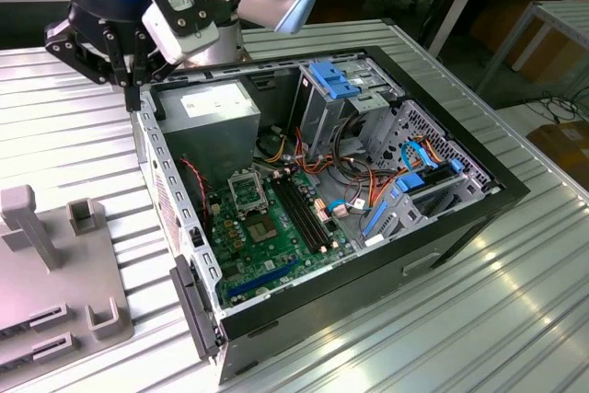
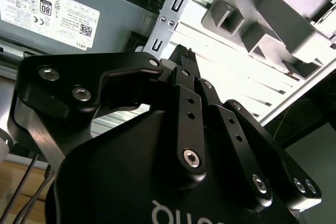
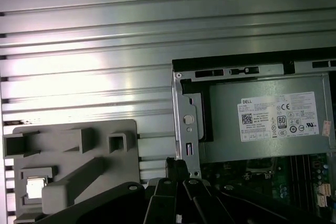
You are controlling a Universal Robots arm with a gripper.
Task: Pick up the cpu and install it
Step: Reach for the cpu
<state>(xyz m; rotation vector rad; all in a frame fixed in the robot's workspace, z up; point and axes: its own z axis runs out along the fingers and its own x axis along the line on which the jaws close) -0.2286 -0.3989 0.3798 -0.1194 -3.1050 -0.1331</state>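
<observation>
Gripper: The black gripper [image 1: 134, 97] hangs at the rear corner of the open computer case [image 1: 442, 227]. Its fingers are drawn together with nothing between them, and in both wrist views the tips meet in a single dark point [image 3: 177, 169] [image 2: 182, 56].
Cpu: In the first wrist view the cpu [image 3: 34, 189] lies in a square recess of the grey holder [image 3: 73, 150], outside the case and apart from the gripper.
Heading: It lies flat and face up, with its edges parallel to the recess walls. It is square, so there is no long axis to tell.
Surface: The top is smooth and pale under glare.
Holder: Matt grey, blocky, with upright posts and box pockets.
Case: A silver-framed socket [image 1: 247, 192] sits on the green motherboard [image 1: 276, 246], near the grey metal power supply [image 1: 216, 108].
Table: Ribbed aluminium slats [image 1: 515, 319].
</observation>
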